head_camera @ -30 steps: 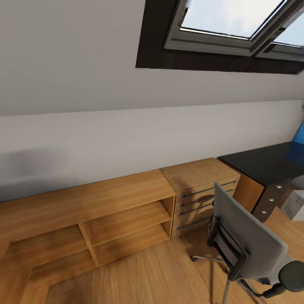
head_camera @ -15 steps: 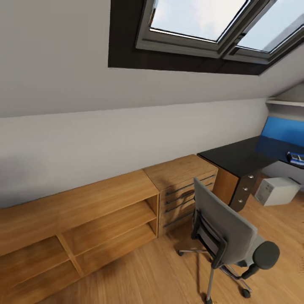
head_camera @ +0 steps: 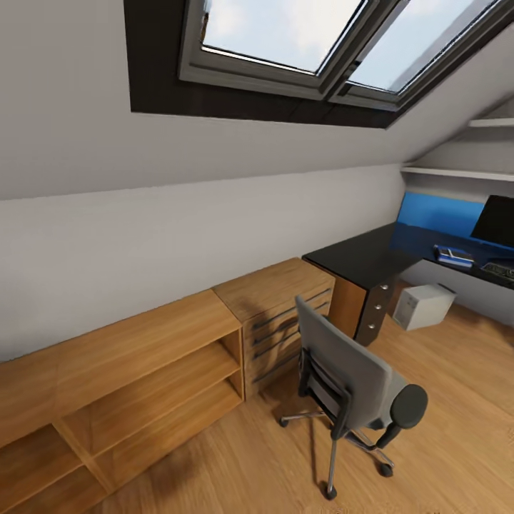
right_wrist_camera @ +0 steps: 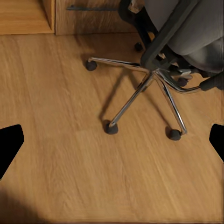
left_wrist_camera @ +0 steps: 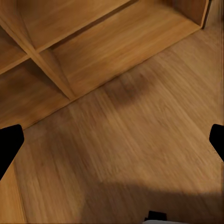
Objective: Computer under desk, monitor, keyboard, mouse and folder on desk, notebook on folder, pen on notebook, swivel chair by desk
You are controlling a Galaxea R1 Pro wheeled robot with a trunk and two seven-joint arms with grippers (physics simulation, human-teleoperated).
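The grey swivel chair [head_camera: 350,378] stands on the wood floor with its back toward me, so its seat is hidden and no folder shows. Behind it to the right is the desk [head_camera: 360,258], with a glossy black top and a blue back panel. The monitor [head_camera: 497,221] stands on the desk at the right edge, and the dark keyboard [head_camera: 500,270] lies in front of it. The pale computer [head_camera: 422,305] sits on the floor under the desk. My left gripper [left_wrist_camera: 112,144] is open over bare floor. My right gripper [right_wrist_camera: 112,140] is open above the chair's chrome base [right_wrist_camera: 149,84].
A low light-wood cabinet [head_camera: 143,371] with open shelves and a wooden drawer unit [head_camera: 278,314] line the wall left of the desk. A small blue-and-white flat thing [head_camera: 454,255] lies on the desk. The sloped ceiling holds skylights [head_camera: 300,36]. Open floor lies in front of the chair.
The camera has swung to the right, so everything slid left in the picture. The monitor, the keyboard and more of the desk have come into view, and the computer is now fully in view.
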